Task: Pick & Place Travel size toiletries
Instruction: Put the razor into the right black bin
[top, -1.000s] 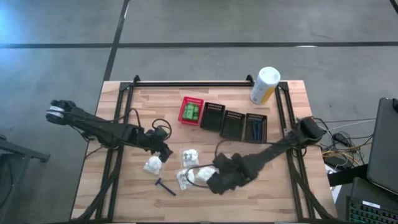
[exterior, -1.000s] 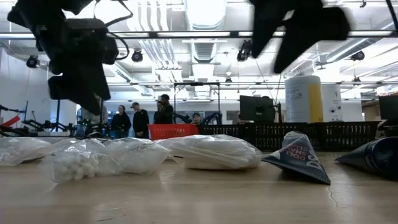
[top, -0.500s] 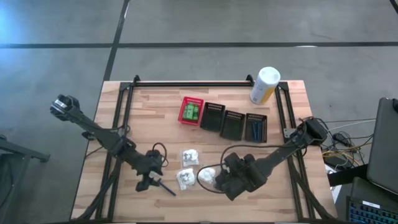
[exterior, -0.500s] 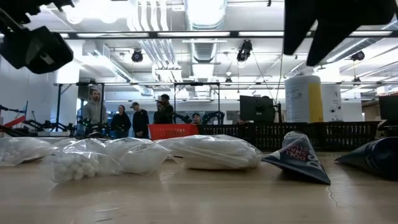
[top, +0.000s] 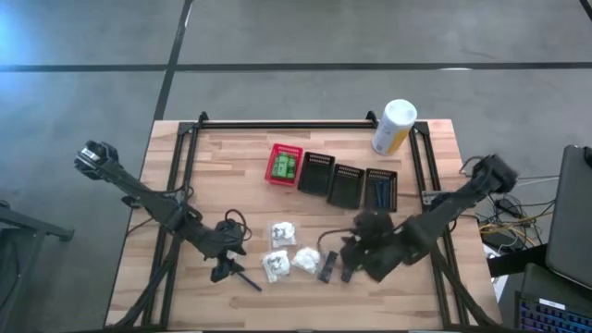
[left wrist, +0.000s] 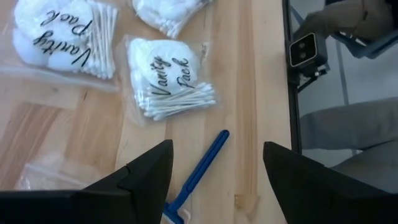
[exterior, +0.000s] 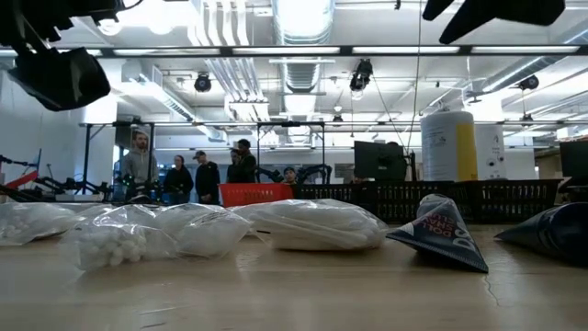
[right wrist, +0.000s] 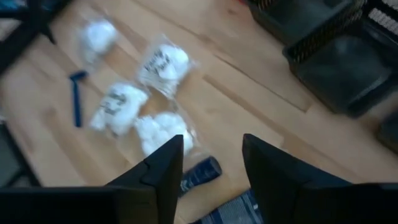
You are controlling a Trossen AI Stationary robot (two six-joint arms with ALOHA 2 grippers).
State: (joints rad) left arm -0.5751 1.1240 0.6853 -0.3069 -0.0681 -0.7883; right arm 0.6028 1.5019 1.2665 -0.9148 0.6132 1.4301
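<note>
Three white crinkly pouches (top: 282, 233) (top: 276, 266) (top: 305, 259) lie flat in the near middle of the table, and a fourth (left wrist: 43, 177) shows in both wrist views. A slim blue razor (top: 246, 277) lies beside them toward the near left. Two dark flat packets (top: 328, 265) (right wrist: 199, 173) lie just right of the pouches. My left gripper (top: 225, 270) hovers open over the razor (left wrist: 199, 169), touching nothing. My right gripper (top: 351, 252) hangs open above the dark packets, clear of the table. Green packets sit in the red basket (top: 285, 165).
Three black slotted baskets (top: 315, 173) (top: 347, 185) (top: 380, 190) stand in a row right of the red one. The tall white-and-yellow canister (top: 394, 127) stands at the far right corner. Bare wood lies along the near edge. People stand in the room beyond the table (exterior: 211, 175).
My left gripper moved from a pouch toward the near edge and stopped above the razor. My right gripper drew away from the pouches toward the table's right and rose, uncovering the two dark packets. Pouches and razor kept their places.
</note>
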